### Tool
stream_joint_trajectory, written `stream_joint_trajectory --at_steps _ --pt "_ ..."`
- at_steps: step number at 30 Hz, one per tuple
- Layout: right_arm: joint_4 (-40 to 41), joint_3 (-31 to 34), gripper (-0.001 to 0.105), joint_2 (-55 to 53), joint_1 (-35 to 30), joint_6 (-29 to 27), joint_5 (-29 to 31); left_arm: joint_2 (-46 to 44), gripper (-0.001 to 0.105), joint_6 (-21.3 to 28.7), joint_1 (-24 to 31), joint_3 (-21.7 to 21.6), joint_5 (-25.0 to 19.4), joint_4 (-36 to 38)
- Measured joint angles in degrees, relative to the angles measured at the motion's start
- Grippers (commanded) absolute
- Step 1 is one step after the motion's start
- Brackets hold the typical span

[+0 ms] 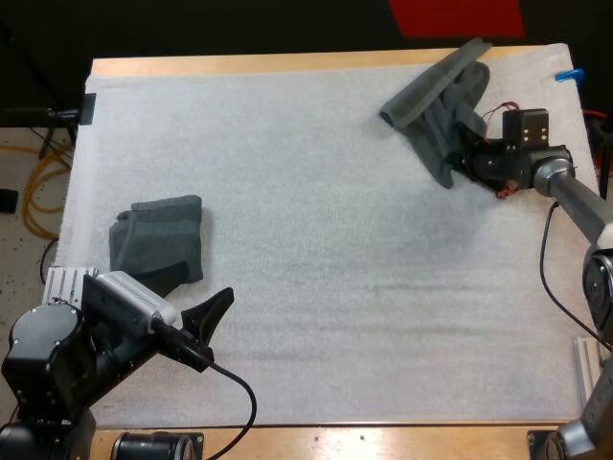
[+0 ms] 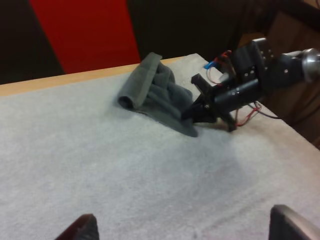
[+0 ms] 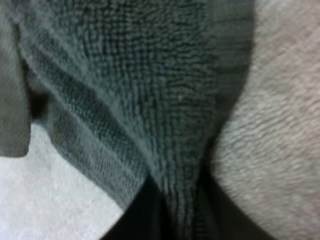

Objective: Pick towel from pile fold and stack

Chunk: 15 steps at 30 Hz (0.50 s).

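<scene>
A crumpled dark grey-green towel (image 1: pixel 439 101) lies at the far right of the white mat, one side rolled into a tube. My right gripper (image 1: pixel 458 144) sits at its near edge, and in the right wrist view its black fingers press on a fold of the towel (image 3: pixel 150 100) from both sides. From the left wrist view the same towel (image 2: pixel 155 95) has the right gripper (image 2: pixel 196 111) at its edge. A folded towel (image 1: pixel 158 238) rests at the near left. My left gripper (image 1: pixel 206 331) hovers just in front of it, open, its fingertips (image 2: pixel 80 227) wide apart.
The white mat (image 1: pixel 316 249) covers most of the wooden table, with bare wood along the far and near edges. A dark mount (image 1: pixel 57 115) sticks in at the far left corner.
</scene>
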Motion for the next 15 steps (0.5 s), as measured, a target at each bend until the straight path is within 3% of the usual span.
stream_joint_trajectory --at_steps 6,15 --pt "-2.87 0.28 0.000 -0.79 0.05 -2.85 -4.86 0.00 0.066 -0.12 0.00 0.00 0.15 0.00" --pt "-2.76 0.38 0.000 -15.70 0.05 -19.05 -8.25 0.00 0.066 -0.10 0.00 0.00 0.13 0.00"
